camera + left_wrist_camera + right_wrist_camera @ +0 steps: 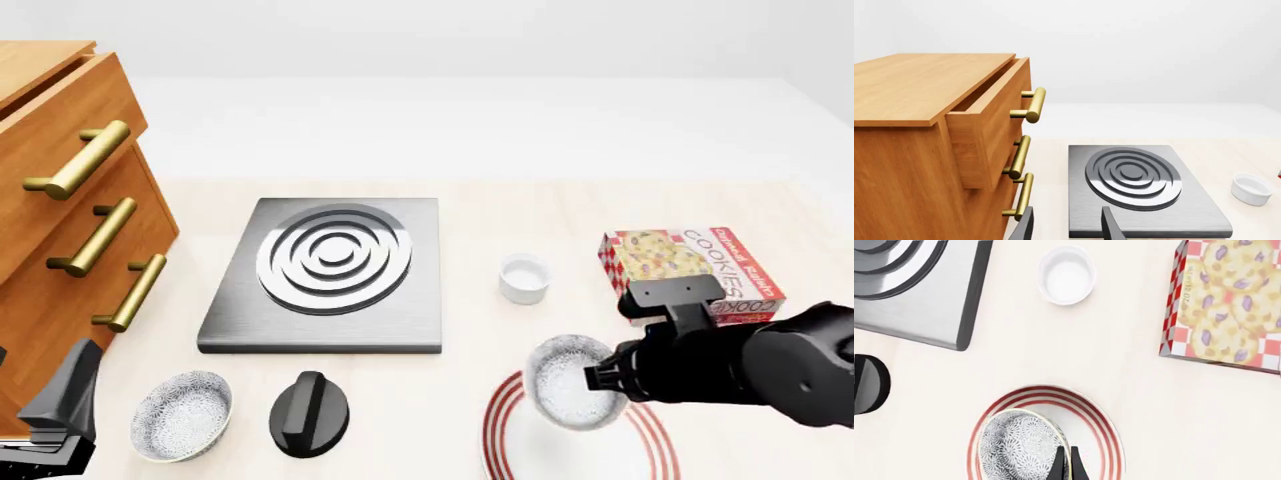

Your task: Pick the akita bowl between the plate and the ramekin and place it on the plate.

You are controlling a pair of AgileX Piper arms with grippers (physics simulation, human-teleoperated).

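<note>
Pale tabletop (467, 210). The akita bowl (571, 380), rim pinched in the right gripper (1068, 463), hangs tilted over the plate (501, 435), ramekin (525, 278) at 11 o'clock. Risk: released tilted, it may roll off. Left gripper (1066, 225) idle, jaws apart.

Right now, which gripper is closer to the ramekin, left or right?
Right. The right gripper holds the akita bowl over the plate, just near-side of the ramekin. The left gripper sits far off by the drawers.
</note>
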